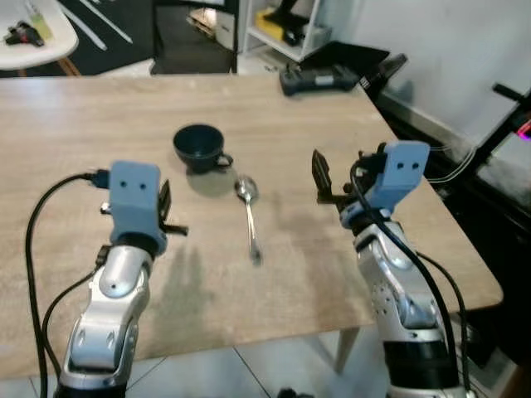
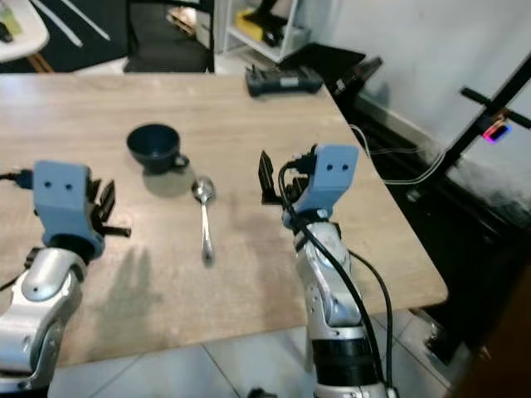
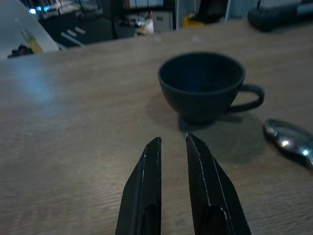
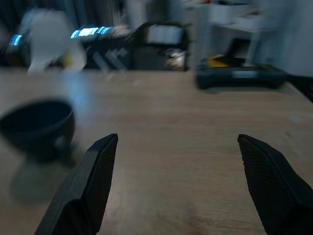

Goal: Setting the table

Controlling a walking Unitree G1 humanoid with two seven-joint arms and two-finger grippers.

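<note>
A dark blue cup (image 1: 197, 147) stands upright on the wooden table (image 1: 75, 133), its handle turned toward the spoon. The metal spoon (image 1: 249, 217) lies just right of and nearer than the cup, bowl end toward it. My left gripper (image 1: 167, 207) hovers low over the table, nearer than the cup and left of the spoon. Its fingers (image 3: 149, 166) point at the cup (image 3: 201, 84), nearly together, with nothing between them. My right gripper (image 1: 336, 178) is raised right of the spoon, wide open and empty. Its fingers (image 4: 100, 166) frame bare tabletop, with the cup (image 4: 38, 125) blurred off to one side.
A black device (image 1: 317, 79) lies at the table's far right edge. The table's right edge and corner (image 1: 489, 290) are close beside my right arm, with white cables and black stands beyond. A white round table (image 1: 37, 37) and a shelf (image 1: 286, 25) stand behind.
</note>
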